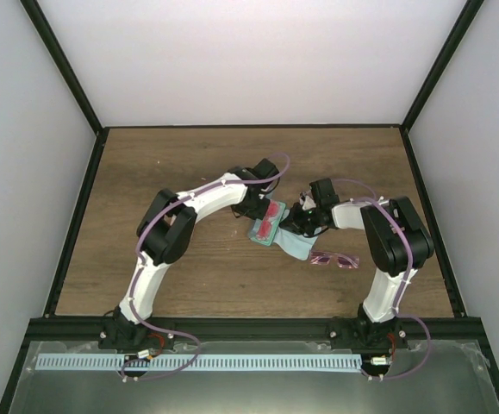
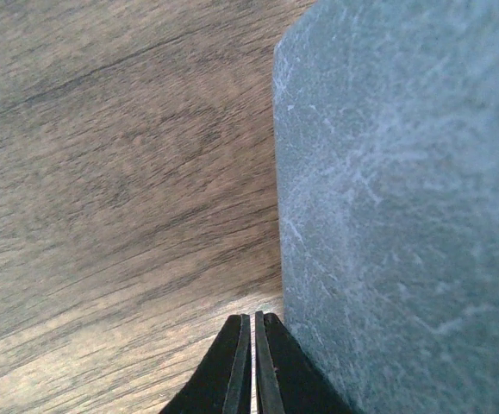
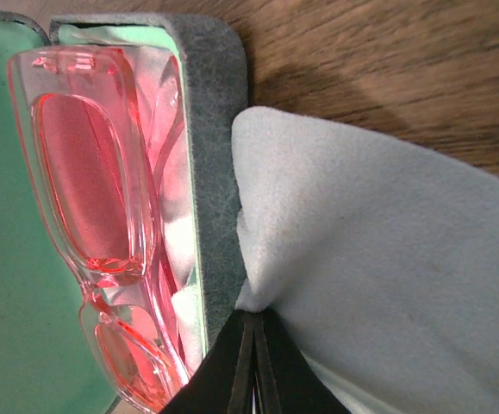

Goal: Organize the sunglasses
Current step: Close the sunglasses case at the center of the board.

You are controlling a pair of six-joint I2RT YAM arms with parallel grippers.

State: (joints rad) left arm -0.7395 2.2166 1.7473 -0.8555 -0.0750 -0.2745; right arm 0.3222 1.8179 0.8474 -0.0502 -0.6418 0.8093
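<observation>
The red-lensed sunglasses lie folded in an open blue-grey case with a green lining, mid-table. In the right wrist view the red sunglasses lie against the case's grey wall. My right gripper is shut on a fold of the pale blue cloth, just outside that wall. My left gripper is shut and empty, low over the wood, right beside the case's outer shell. The pinkish-purple sunglasses lie on the table to the right.
The pale blue cloth spreads between the case and the pinkish-purple sunglasses. Both arms meet over the case, the left gripper behind it and the right gripper to its right. Black frame rails border the wooden table.
</observation>
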